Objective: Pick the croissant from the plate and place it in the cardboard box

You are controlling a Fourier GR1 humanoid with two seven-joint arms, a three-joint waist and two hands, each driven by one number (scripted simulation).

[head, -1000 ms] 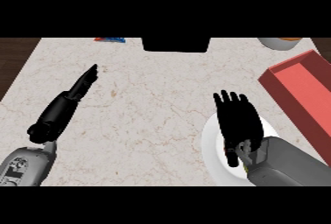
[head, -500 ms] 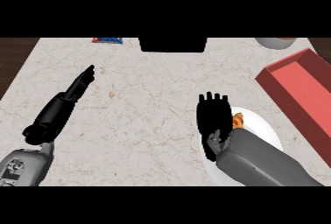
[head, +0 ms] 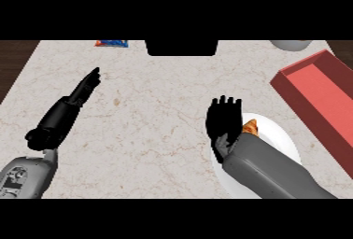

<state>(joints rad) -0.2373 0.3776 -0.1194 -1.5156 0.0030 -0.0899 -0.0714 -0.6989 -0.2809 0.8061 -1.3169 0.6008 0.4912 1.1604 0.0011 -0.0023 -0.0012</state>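
Observation:
A white plate lies on the counter at the right, mostly covered by my right forearm. Only an orange-brown sliver of the croissant shows, just right of my wrist. My right hand hovers over the plate's left rim with straight fingers pointing away from me; it holds nothing. The red cardboard box stands open at the far right edge, apart from the plate. My left hand rests open at the left, fingers stretched toward the back.
A black object sits at the counter's back middle. A blue and orange packet lies back left, and a pale bowl back right. The counter's left edge borders dark wood.
My right hand and forearm have shifted left across the plate, uncovering a bit of the croissant. The left hand has stayed where it was.

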